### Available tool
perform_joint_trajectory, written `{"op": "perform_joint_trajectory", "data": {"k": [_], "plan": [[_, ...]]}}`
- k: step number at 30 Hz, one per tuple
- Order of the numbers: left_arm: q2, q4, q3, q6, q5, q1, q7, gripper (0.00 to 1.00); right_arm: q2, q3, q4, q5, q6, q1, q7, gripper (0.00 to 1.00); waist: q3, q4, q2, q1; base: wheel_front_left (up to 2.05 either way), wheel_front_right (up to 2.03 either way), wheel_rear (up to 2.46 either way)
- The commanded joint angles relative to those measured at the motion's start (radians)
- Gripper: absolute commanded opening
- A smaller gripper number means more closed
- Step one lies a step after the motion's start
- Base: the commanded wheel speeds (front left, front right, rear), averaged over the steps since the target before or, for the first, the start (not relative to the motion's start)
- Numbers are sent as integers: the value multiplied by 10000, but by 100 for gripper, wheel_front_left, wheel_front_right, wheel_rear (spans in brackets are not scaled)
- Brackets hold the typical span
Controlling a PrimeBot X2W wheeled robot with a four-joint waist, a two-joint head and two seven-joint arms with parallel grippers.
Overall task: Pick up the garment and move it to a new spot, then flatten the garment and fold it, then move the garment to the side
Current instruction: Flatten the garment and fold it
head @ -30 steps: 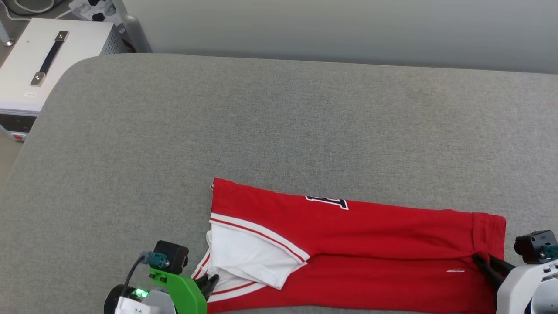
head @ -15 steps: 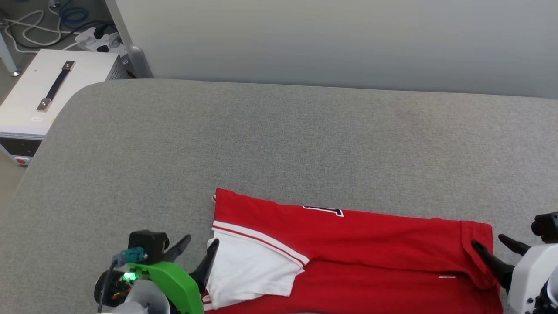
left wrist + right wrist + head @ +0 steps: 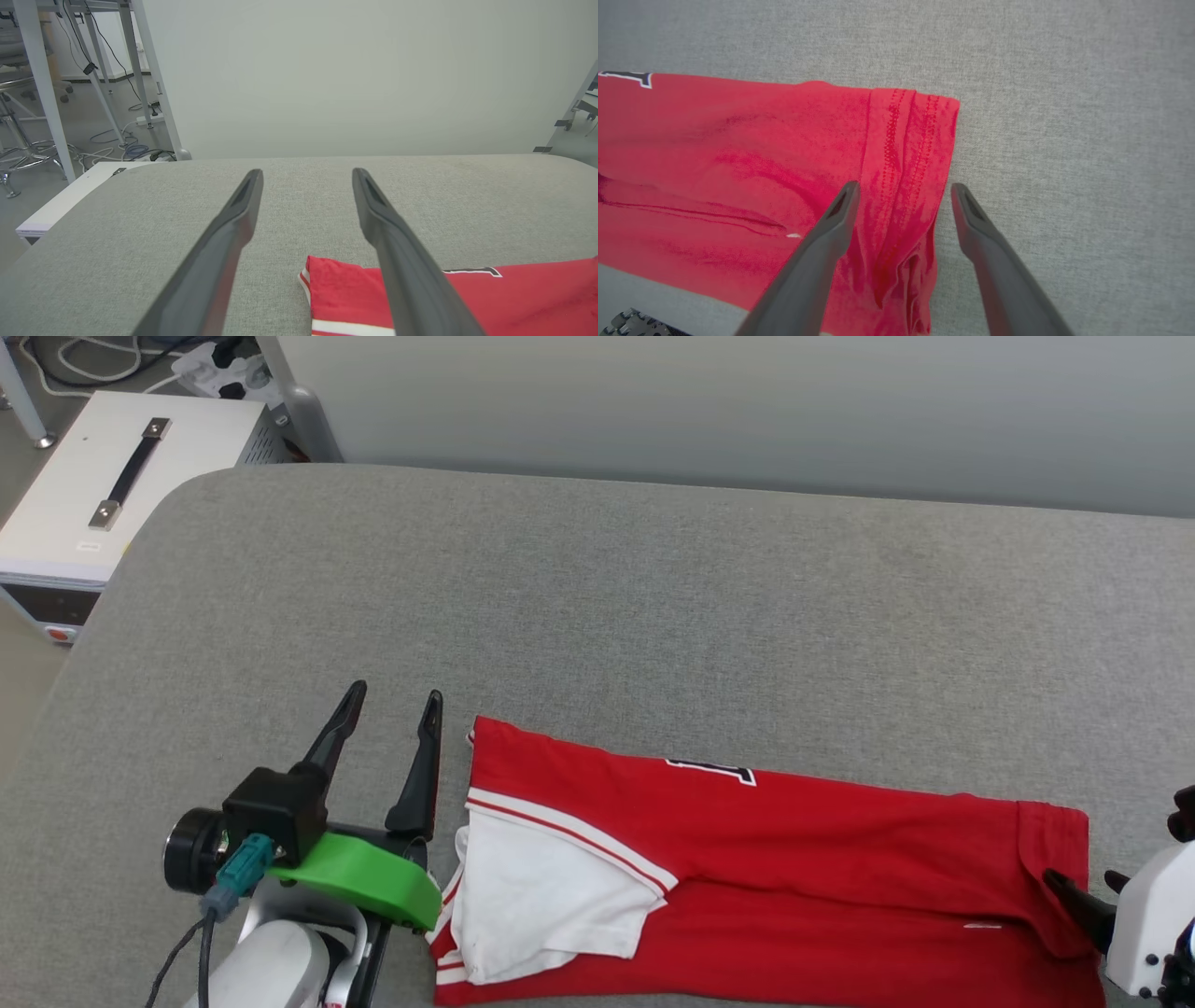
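Garment lay folded into a long red band along near edge of grey padded worktop, white sleeve uppermost at its left end. Left tool wide, empty, just beside that end. Right tool wide, gripping nothing, straddled the hem: one finger over fabric, the other over worktop.

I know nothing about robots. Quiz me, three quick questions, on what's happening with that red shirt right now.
1. True or false: the left gripper is clamped on the garment.
2. The sleeve folded over the garment is: A white, B blue, C black?
3. Is the right gripper open or shut?
Key: 1 false, it stands open beside the garment; 2 A; 3 open.
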Motion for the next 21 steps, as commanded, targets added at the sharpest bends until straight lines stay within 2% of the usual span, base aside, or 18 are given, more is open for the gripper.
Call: {"op": "perform_joint_trajectory", "data": {"k": [1, 10, 16, 21], "plan": [[-222, -48, 322, -135, 364, 430, -53, 100, 197, -208, 66, -287, -9, 134, 172, 100, 182, 154, -1, 1, 0, 0, 0], [-1371, 278, 1950, -1459, 1839, 1242, -55, 100, 1282, -1347, 457, -1120, -9, 378, 1604, 100, 487, 376, -1, 1, 0, 0, 0], [-2038, 589, 2734, -2256, 2388, 1327, -56, 100, 1805, -1508, 385, -965, -9, 402, 1935, 100, 646, 437, -1, 1, 0, 0, 0], [-2459, 802, 3208, -2743, 2797, 1258, -56, 100, 2068, -1153, 385, -792, -9, 358, 2026, 100, 788, 441, -1, 1, 0, 0, 0]]}}
